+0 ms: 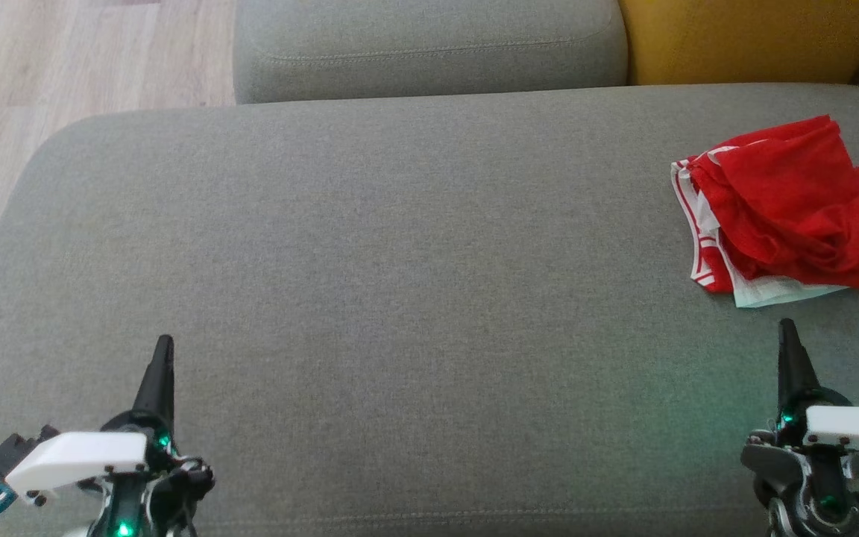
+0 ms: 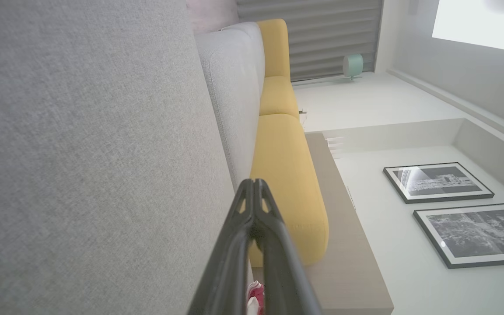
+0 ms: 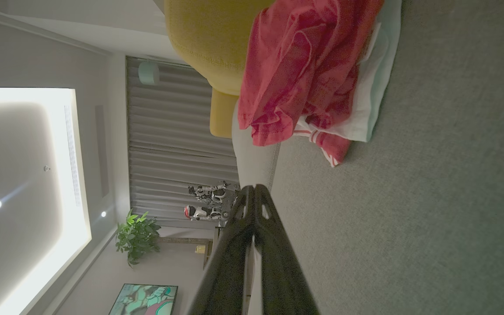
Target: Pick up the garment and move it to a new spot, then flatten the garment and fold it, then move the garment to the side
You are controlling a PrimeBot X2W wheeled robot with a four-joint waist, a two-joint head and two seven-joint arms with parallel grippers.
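Observation:
The garment (image 1: pixel 791 205) is red with white striped trim and lies crumpled on the grey sofa cushion (image 1: pixel 400 261) at the far right. The right wrist view shows the garment (image 3: pixel 304 74) bunched ahead of the fingers. My right gripper (image 1: pixel 787 332) hovers just short of its near edge, shut and empty; the same gripper (image 3: pixel 254 189) has its tips pressed together. At the lower left, far from the garment, my left gripper (image 1: pixel 165 344) is shut with nothing in it. In the left wrist view the left gripper (image 2: pixel 254 183) points along the cushion, and a scrap of the garment (image 2: pixel 256 297) peeks between its fingers.
A second grey cushion (image 1: pixel 429 45) and a yellow cushion (image 1: pixel 743 37) stand behind the seat. Wooden floor (image 1: pixel 42 67) lies beyond the cushion's rounded left edge. Wide bare cushion stretches between the two grippers.

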